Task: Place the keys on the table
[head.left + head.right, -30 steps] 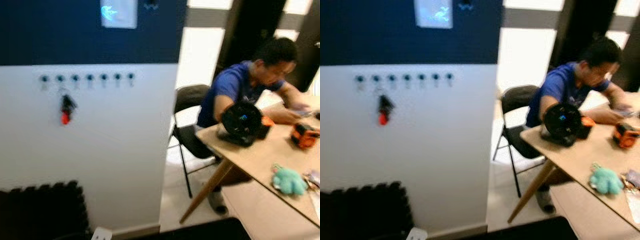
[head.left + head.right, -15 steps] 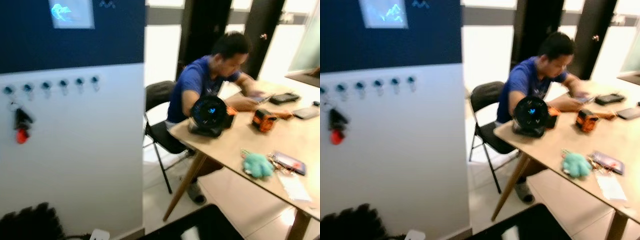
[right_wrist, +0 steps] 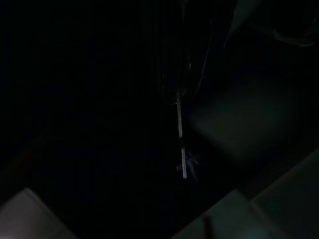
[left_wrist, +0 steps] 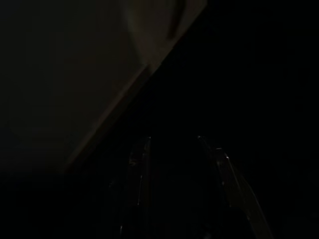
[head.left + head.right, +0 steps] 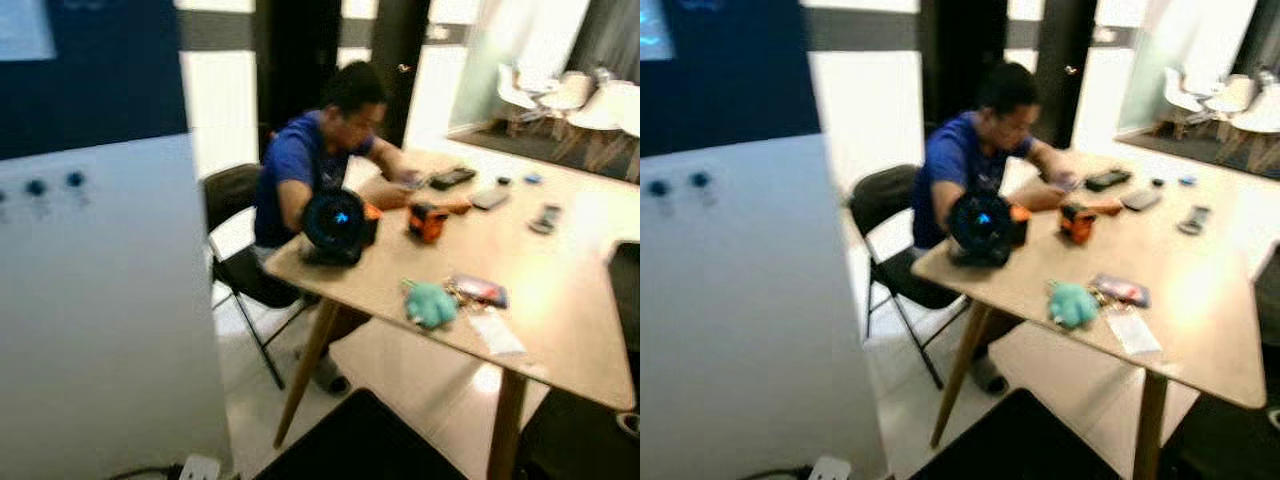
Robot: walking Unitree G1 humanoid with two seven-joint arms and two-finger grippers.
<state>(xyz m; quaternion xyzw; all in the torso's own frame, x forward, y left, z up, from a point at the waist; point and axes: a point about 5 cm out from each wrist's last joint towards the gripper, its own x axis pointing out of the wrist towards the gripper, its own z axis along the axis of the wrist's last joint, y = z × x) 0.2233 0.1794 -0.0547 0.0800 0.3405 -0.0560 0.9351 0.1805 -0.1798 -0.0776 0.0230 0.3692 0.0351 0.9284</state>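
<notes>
Telling where the keys are is not possible: the right wrist view is nearly black, with just a thin pale streak (image 3: 181,139) hanging in the dark, too dim to name, and whether the right gripper is pinched or spread cannot be told either. In the left wrist view the left gripper (image 4: 172,140) shows faintly in shade, its two black fingers (image 4: 135,179) apart, with nothing made out between them. Ahead and to the right stands the light wooden table (image 5: 560,300). Near its front edge lies a teal plush toy (image 5: 430,303), with a dark flat pouch (image 5: 480,290) just beside it and a white slip of paper (image 5: 497,333) nearer the edge. Toward the table's left corner sits a round black device (image 5: 335,225) with a blue light, and near it an orange and black tool (image 5: 428,221). Several small dark items (image 5: 452,178) lie at the far end. A person in a blue shirt (image 5: 300,160) sits at the table's left side on a black folding chair (image 5: 235,250), leaning over the tabletop. On the left rises a white wall panel (image 5: 100,320) carrying blue knobs (image 5: 55,185). White chairs (image 5: 560,95) stand in the bright room behind.
</notes>
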